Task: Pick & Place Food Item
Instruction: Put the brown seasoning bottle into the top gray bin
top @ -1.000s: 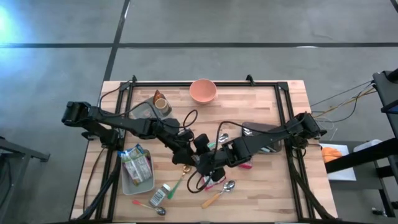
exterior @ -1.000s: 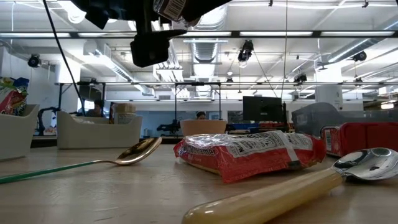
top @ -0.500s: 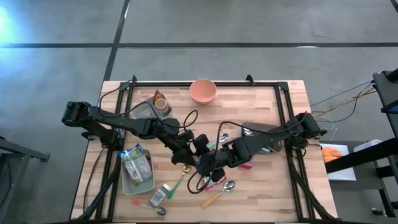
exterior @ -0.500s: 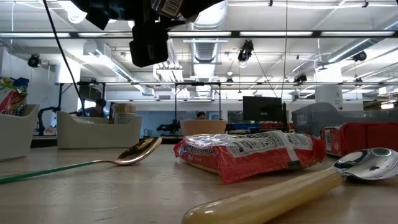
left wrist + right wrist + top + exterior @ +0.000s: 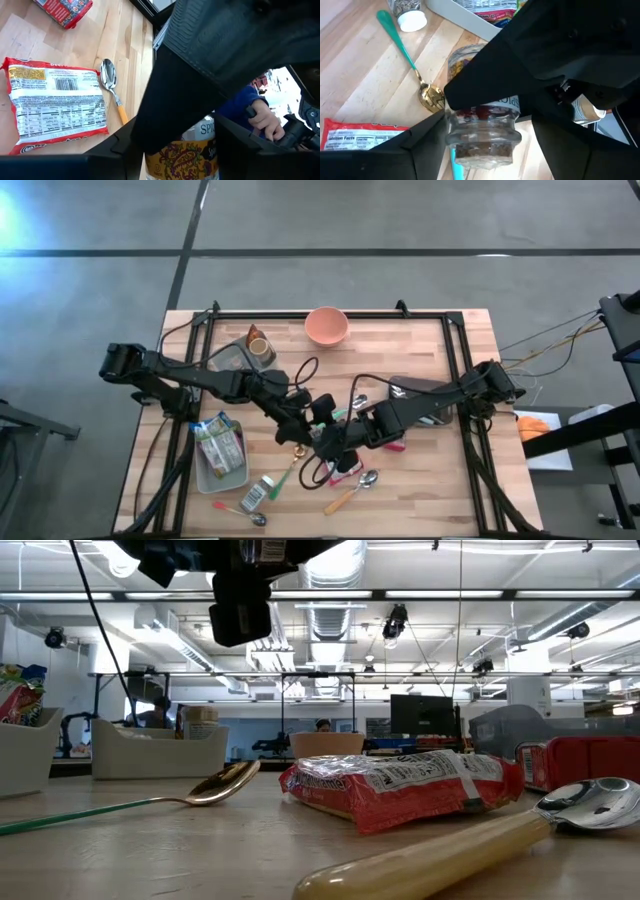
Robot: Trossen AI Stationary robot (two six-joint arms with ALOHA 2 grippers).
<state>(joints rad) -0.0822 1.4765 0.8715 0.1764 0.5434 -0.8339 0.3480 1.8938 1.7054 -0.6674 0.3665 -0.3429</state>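
A glass spice jar (image 5: 182,159) with a printed label hangs in the air above the middle of the table, between my two grippers. My left gripper (image 5: 182,155) comes from the table's left and is shut on it. My right gripper (image 5: 485,145) comes from the right. It is open, and its fingers stand on either side of the jar's glass end (image 5: 482,142). In the high view both grippers meet at the jar (image 5: 321,423), which they mostly hide. In the low view only a strip of the jar's label (image 5: 268,550) shows at the top edge. My left gripper pinches the jar's labelled body (image 5: 165,162) between its two fingers (image 5: 134,147), coming slanting down from the table's left. The jar is lifted clear of the table. My right arm's gripper covers the jar's other end in this view.
Below lie a red noodle packet (image 5: 55,107), a yellow-handled spoon (image 5: 111,82) and a gold spoon with a green handle (image 5: 427,95). A white tray (image 5: 203,470) of packets stands near left, a second jar (image 5: 255,493) beside it, a pink bowl (image 5: 326,326) at the far edge.
Both arms have stayed where they were. In the low view the dark gripper below the jar has narrowed and less of the jar's label shows than a second ago. Nothing on the table has moved.
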